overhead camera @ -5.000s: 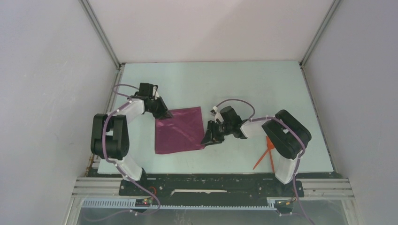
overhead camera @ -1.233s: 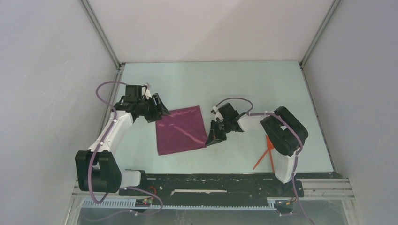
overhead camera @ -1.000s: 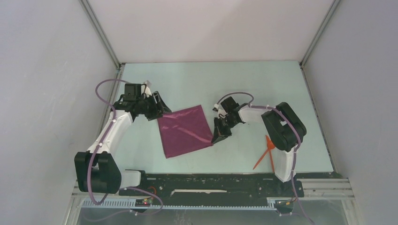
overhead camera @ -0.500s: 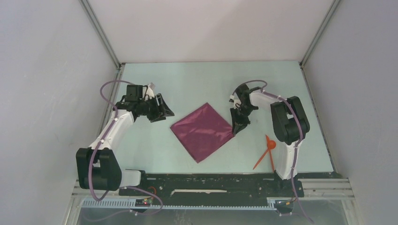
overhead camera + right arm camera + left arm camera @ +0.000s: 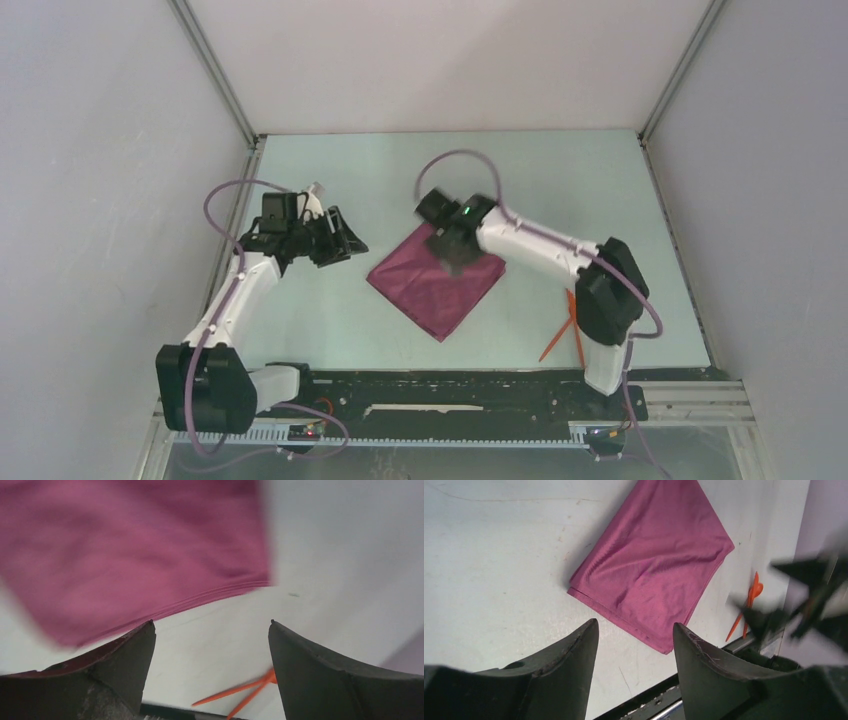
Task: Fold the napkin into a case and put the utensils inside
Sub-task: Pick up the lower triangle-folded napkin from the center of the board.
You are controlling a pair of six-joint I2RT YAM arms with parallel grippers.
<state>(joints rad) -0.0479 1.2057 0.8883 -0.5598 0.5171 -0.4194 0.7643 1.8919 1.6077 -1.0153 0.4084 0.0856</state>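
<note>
The napkin (image 5: pixel 430 285), centred on the surface (image 5: pixel 560 180), was overhung by wide, empty right jaws; parted left jaws were set apart.

Left claw (image 5: pixel 338 240): jaws partly open, nothing between them, tips pointing across at the right claw (image 5: pixel 457 258). Left forearm (image 5: pixel 238 292) runs back from it to the near-edge base. Right claw is blurred from overhead; wrist cam shows jaws spread wide and empty. Right arm (image 5: pixel 540 250) is stretched long, elbow well behind the claw.
</note>
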